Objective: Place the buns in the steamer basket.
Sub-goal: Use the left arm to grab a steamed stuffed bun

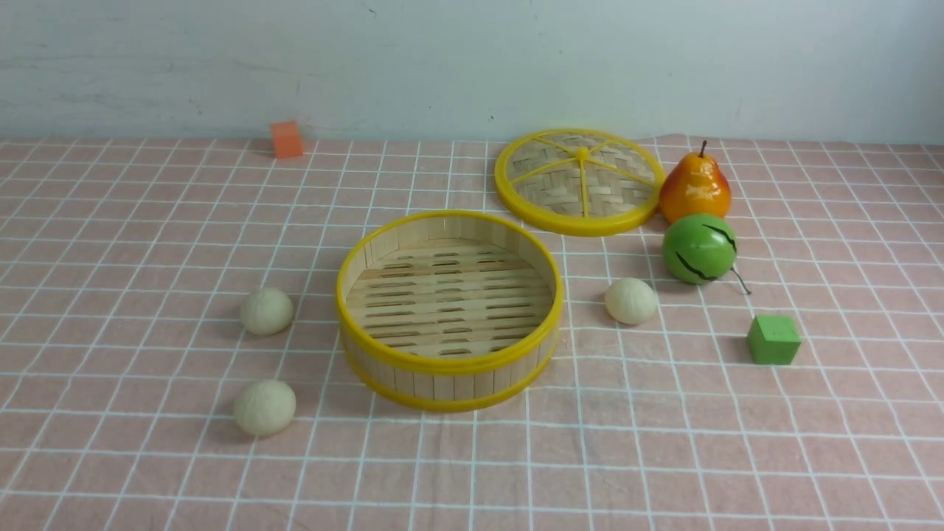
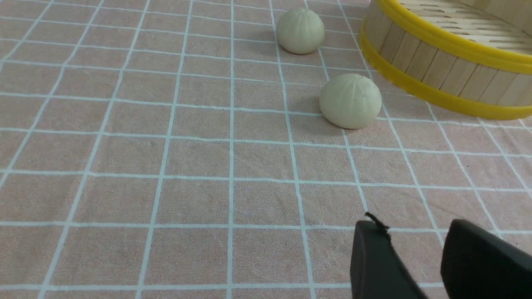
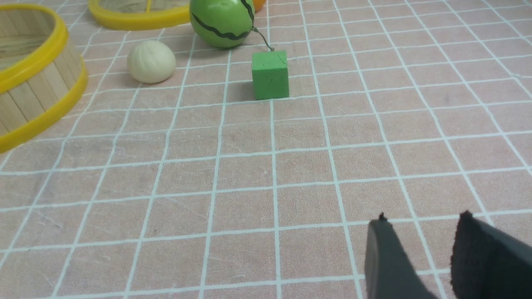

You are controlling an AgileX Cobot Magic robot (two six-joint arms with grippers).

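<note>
Starting point: all three buns wait outside the basket

You have the large round bamboo steamer basket point(image 1: 450, 363) with yellow rims in the middle of the front view, its slatted floor bare. The three small cream-white pleated buns all lie on the pink checked cloth point(image 1: 147, 479) of the desk. The upper-left bun point(image 1: 266, 310) sits left of centre, the lower-left bun point(image 1: 265, 406) is below it, and the right bun point(image 1: 630, 301) is just right of the basket.

Your left tool point(image 2: 415, 226) and right tool point(image 3: 424, 219) show only in their wrist views. Each has its jaws partly apart with nothing between them, well short of any bun.

By my reading, no step is done and the first reach is in hand. It calls for choosing one bun, spreading the jaws wider than it, closing gently, then lifting clear of the basket wall.

The left buns have open cloth around them. The right bun is more crowded: the striped green ball-shaped fruit point(image 1: 698, 248) is near, up and to its right, and the green foam cube point(image 1: 773, 339) lies to its lower right. The orange-yellow pear point(image 1: 695, 188), the flat woven yellow-rimmed lid point(image 1: 580, 182) and the orange cube point(image 1: 286, 139) at upper left look out of your way.
</note>
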